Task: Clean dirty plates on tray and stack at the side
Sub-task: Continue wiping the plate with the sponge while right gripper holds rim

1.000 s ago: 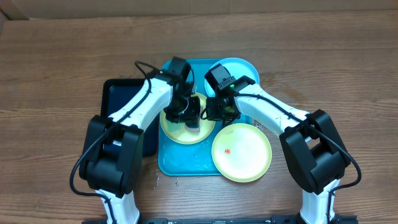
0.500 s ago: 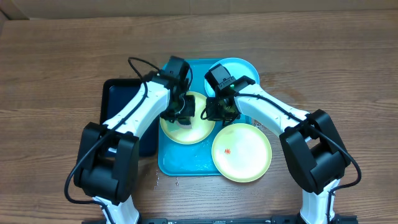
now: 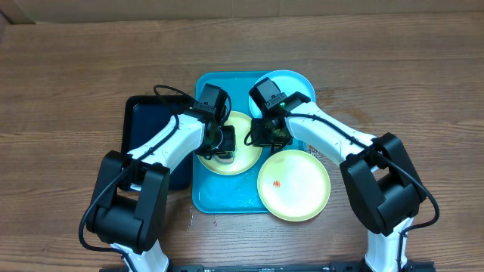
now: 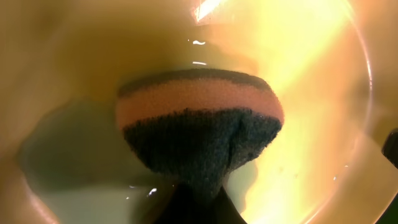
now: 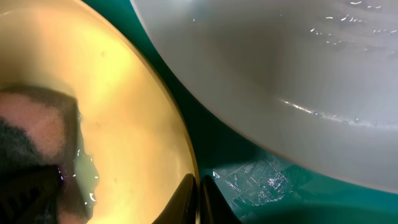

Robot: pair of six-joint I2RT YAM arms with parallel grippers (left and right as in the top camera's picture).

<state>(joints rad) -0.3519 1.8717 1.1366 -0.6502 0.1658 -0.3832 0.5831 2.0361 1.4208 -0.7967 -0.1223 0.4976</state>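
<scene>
Left gripper (image 3: 220, 142): clamped tight on sponge (image 4: 198, 118).
Sponge: dark scouring faces with orange-pink band; pressed down near middle of left yellow-green plate (image 3: 242, 156).
Right gripper (image 5: 198, 198): fingers pinched together on right-hand rim of same plate.
Left yellow-green plate: flat and wet on left half of tray (image 3: 206, 198), lying between both grippers; round, no long axis.
Light blue plate (image 3: 296, 81): far right corner of tray, just beyond right gripper.
Right yellow-green plate (image 3: 301, 189): near right corner, overhanging tray rim; one red-orange speck (image 3: 277, 183).
Tray: long axis running away from robot.
Black tray (image 3: 147, 121): just beside tray's left edge.
</scene>
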